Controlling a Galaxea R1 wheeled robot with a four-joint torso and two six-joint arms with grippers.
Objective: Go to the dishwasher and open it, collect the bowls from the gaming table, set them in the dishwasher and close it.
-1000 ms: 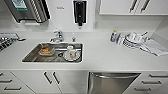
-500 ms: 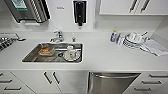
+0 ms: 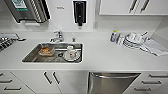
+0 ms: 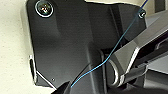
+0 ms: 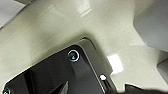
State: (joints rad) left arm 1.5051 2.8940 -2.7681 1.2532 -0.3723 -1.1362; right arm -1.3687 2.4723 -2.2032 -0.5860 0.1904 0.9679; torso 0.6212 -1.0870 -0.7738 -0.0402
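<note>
1. Head view: the dishwasher (image 3: 111,82) is seen right below the counter (image 3: 105,56), its brushed steel front sitting flush and shut between the white cabinet doors (image 3: 51,78) and the drawers (image 3: 155,82). A sink (image 3: 53,52) with a cup and plates in it is set into the counter to the left, and a stack of dishes (image 3: 133,40) is parked off to the right. So, judging by that, the dishwasher has been reached but not opened; the bowls, the loading and the closing are all left to do.

2. Left wrist view: mostly the robot's own dark plate is shown, with a thin blue wire (image 4: 110,53) draped across it and pale floor at the edge. The state of the fingers can't be told here.

3. Right wrist view: the dark plate again, over a speckled pale floor (image 5: 62,27). Same deal, the fingers can't be made out, so apart or together can't be told.
</note>
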